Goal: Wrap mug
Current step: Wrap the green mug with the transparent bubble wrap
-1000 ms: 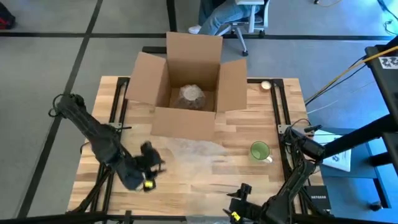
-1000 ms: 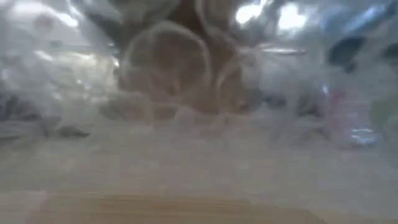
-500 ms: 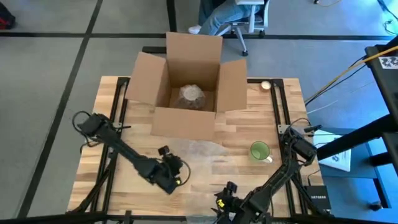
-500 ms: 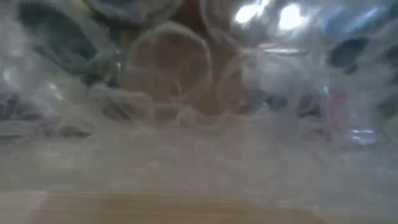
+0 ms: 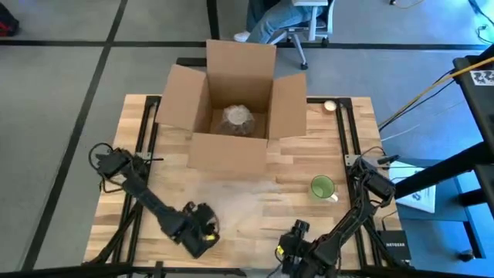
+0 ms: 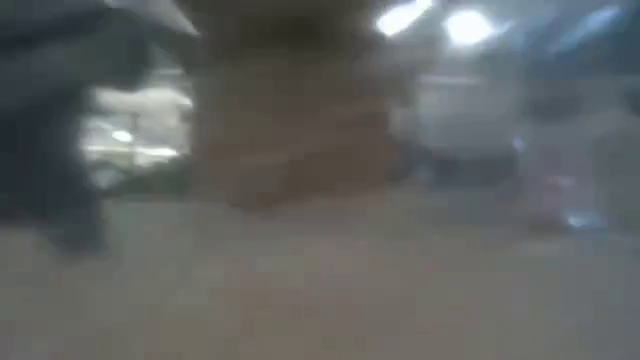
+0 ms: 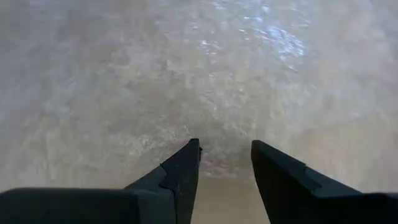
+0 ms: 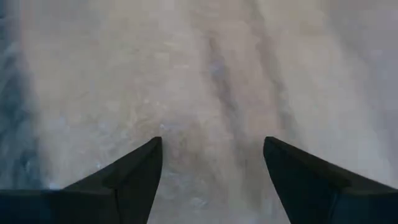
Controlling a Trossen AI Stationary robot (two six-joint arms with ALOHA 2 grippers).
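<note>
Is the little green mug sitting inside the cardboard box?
No, the mug stands on the table, outside the box.

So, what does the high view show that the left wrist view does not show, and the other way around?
Only the high view shows the small green mug with a pale handle on the wooden table, the open brown cardboard box and the right pincer. Only the left wrist view shows that the left pincer is open, with a gap between its dark fingers. Both show the clear crinkly bubble-wrap sheet lying flat on the table in front of the left pincer.
</note>
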